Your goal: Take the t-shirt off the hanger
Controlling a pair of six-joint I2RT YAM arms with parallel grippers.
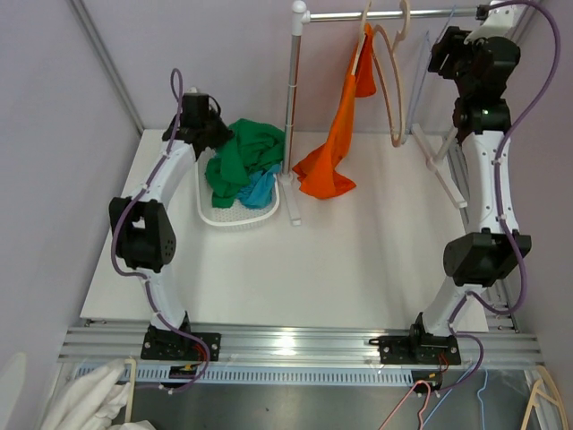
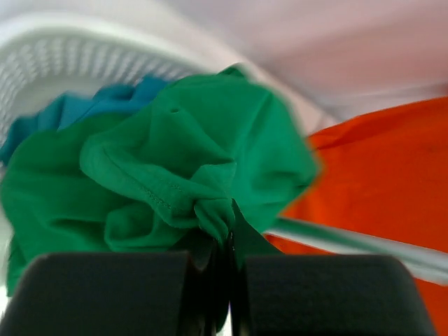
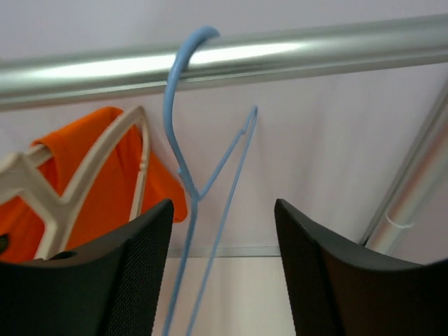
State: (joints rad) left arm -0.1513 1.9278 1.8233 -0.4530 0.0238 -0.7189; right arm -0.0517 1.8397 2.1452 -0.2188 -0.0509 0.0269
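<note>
A green t-shirt (image 1: 246,152) lies bunched over a white basket (image 1: 235,218) at the back left. My left gripper (image 1: 222,134) is just above the basket, shut on a fold of that green t-shirt (image 2: 175,161); the pinch shows in the left wrist view (image 2: 227,255). An orange t-shirt (image 1: 336,143) hangs from a cream hanger (image 1: 363,49) on the rail (image 1: 394,14), its hem resting on the table. My right gripper (image 3: 224,231) is open and empty, high by the rail, with a bare blue wire hanger (image 3: 183,168) between its fingers, untouched.
A teal cloth (image 1: 260,190) lies in the basket under the green shirt. A second, bare cream hanger (image 1: 391,90) hangs on the rail. The rack's upright pole (image 1: 292,107) stands between the basket and the orange shirt. Spare hangers and white cloth (image 1: 81,403) lie below the table's near edge.
</note>
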